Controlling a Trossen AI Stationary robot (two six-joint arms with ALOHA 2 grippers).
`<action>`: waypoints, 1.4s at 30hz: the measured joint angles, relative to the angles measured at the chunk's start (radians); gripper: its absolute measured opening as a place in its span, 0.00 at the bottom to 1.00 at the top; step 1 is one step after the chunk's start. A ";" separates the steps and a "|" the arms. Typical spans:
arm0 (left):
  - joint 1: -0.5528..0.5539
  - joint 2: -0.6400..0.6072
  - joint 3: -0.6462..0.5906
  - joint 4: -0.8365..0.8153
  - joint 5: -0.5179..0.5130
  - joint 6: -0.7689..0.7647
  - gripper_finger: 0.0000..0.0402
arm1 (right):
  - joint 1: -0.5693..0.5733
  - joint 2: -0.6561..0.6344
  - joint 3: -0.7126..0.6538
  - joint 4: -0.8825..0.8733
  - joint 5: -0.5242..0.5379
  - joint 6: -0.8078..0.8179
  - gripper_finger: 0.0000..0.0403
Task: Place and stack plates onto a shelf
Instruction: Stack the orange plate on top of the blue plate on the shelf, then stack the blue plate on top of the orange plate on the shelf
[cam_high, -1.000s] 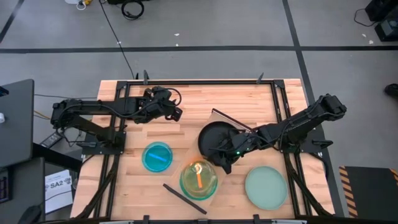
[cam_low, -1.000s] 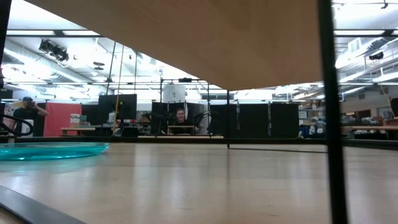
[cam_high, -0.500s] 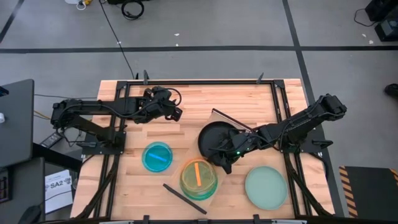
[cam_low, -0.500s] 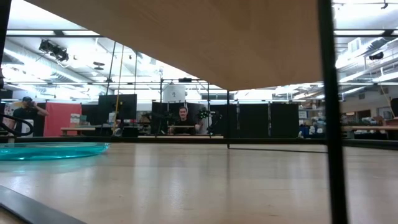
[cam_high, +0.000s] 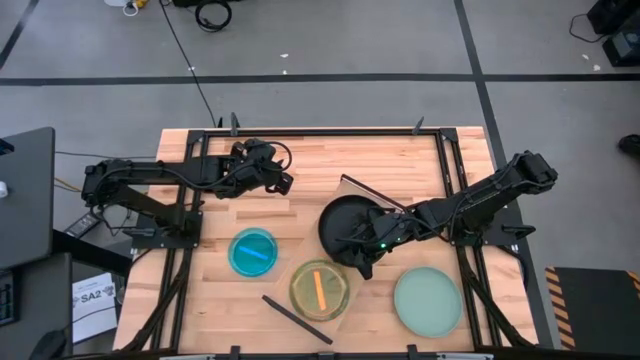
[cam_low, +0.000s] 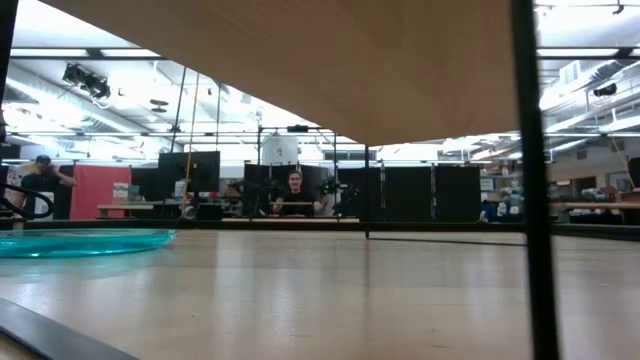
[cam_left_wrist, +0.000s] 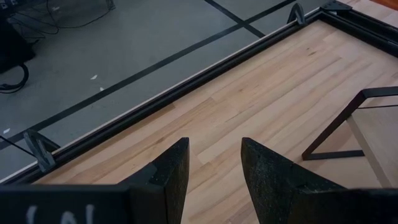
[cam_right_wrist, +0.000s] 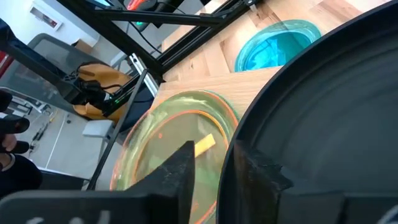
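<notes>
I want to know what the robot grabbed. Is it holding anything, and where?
The left gripper holds nothing. The right gripper is open at the edge of the black plate on the shelf, no longer gripping it.

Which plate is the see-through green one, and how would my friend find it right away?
Start at the wooden shelf lying slantwise across the middle of the table. Near its end closest to the table's front edge lies the green plate, next to the black plate by the right pincer. Unlike the blue plate or the pale mint plate, it is see-through yellowish green with an orange streak showing through it.
</notes>
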 joint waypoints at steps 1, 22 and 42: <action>0.000 0.000 0.000 0.000 0.000 0.000 0.38 | 0.000 0.000 0.000 0.000 0.000 0.000 0.32; 0.000 0.000 0.000 -0.003 0.000 0.000 0.38 | 0.000 -0.019 -0.001 0.097 -0.052 -0.199 0.41; 0.000 0.000 0.000 -0.019 0.173 0.131 0.38 | 0.002 -0.268 -0.001 -0.093 -0.053 -0.297 0.41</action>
